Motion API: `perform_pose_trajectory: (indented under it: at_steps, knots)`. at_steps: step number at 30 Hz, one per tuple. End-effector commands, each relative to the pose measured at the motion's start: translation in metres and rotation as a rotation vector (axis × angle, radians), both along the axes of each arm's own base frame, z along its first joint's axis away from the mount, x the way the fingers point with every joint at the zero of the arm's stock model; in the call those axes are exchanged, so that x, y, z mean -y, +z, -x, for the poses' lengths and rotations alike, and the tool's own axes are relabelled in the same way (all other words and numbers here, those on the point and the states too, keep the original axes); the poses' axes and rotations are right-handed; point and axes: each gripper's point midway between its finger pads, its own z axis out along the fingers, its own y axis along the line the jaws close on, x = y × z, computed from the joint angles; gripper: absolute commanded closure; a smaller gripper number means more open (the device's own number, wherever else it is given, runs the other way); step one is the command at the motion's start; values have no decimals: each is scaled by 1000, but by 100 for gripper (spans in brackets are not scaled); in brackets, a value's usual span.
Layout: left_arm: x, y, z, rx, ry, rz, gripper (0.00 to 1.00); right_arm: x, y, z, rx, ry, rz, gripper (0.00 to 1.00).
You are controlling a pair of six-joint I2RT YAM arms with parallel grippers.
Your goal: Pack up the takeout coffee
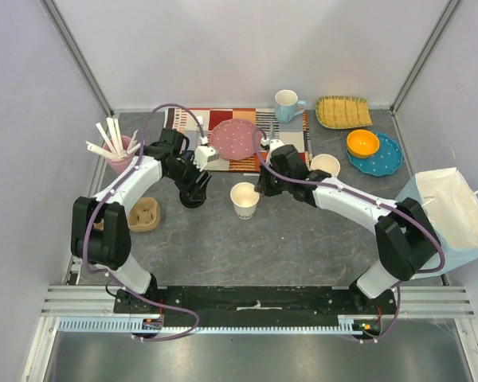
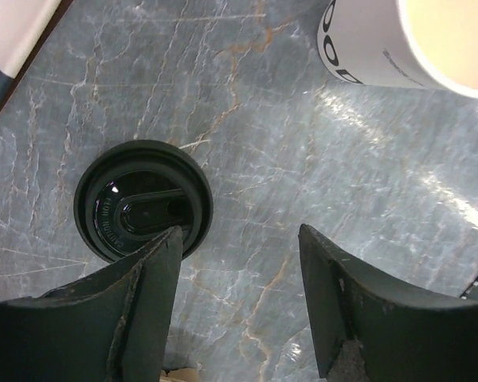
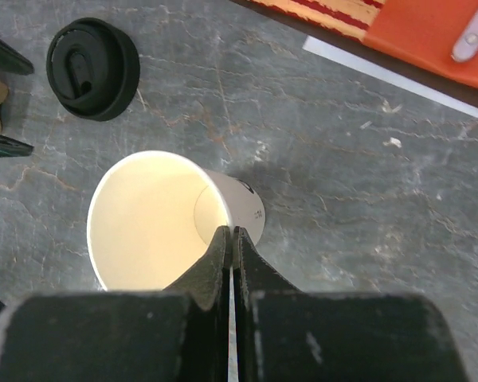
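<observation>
A cream paper cup stands open and lidless at the table's middle; it also shows in the right wrist view. My right gripper is shut on the cup's rim, one finger inside and one outside; from above it sits at the cup's right side. The round black lid lies flat on the grey table left of the cup, also in the right wrist view and from above. My left gripper is open and empty well above the table, its left finger over the lid's edge.
A second lidless paper cup stands at the right. A light blue mug, pink plate, woven tray and orange bowl on a blue plate are at the back. A cardboard cup carrier lies left, a paper bag right.
</observation>
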Motion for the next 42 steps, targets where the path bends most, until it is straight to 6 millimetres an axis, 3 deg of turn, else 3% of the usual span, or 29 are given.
perform_pose_trajectory:
  at_steps: [1, 7, 11, 19, 26, 35, 42]
  knots:
    - [-15, -4, -13, 117, -24, -83, 34, -20, 0, -12, 94, -6, -15, 100]
    - [-23, -23, -9, 118, -26, -130, 34, -22, -12, -9, 75, -7, 23, 100]
    - [-23, -30, -12, 121, -26, -147, 35, -30, -2, -7, 86, 23, 45, 100]
    - [-20, -32, -19, 125, -24, -146, 37, -29, 5, -5, 58, -13, 115, 97]
    - [-11, -34, -14, 101, -36, -104, 42, -37, 9, -1, 73, 21, 111, 59]
    - [-10, -43, -13, 70, -30, -112, 46, -36, 37, -6, 133, 25, 108, 42]
    - [-10, -50, -19, 56, -12, -120, 49, -37, 57, -8, 167, 30, 89, 39]
